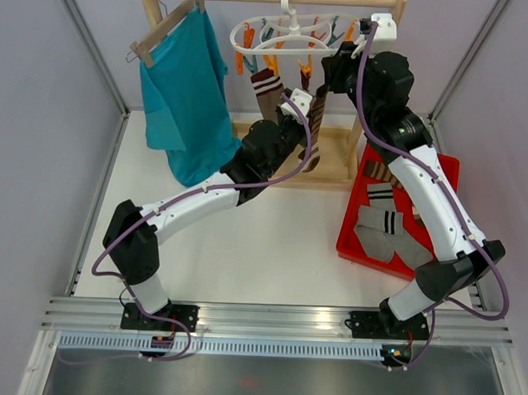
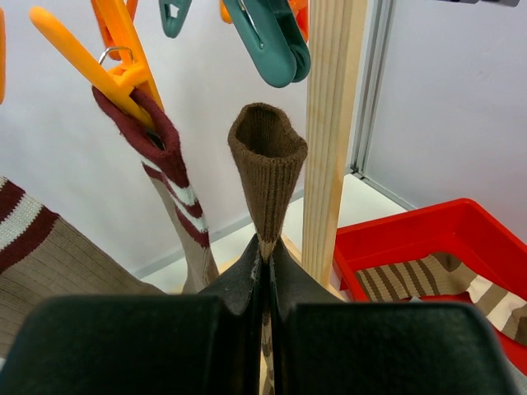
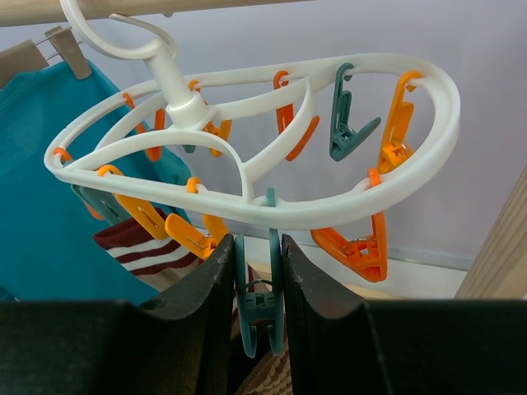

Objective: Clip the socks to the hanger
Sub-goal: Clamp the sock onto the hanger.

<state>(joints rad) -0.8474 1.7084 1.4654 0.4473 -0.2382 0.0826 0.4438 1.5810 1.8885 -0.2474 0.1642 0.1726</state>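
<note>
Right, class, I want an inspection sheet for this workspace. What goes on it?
Surface: white table, red tray at right.
Job's things: hanger on rack; striped sock clipped; brown sock held; socks in tray.
Clutter: shirt on rack.
Grippers: left gripper shut on brown sock; right gripper shut on teal clip.
Cables: purple cables along both arms.
Surroundings: grey walls.

Counts: 1 ring hanger (image 1: 291, 35), 1 teal shirt (image 1: 185, 91), 1 red tray (image 1: 354, 227), 3 socks (image 2: 268, 164) up by hanger, at least 3 in tray; clips (image 3: 350, 123) overlap, no firm count
</note>
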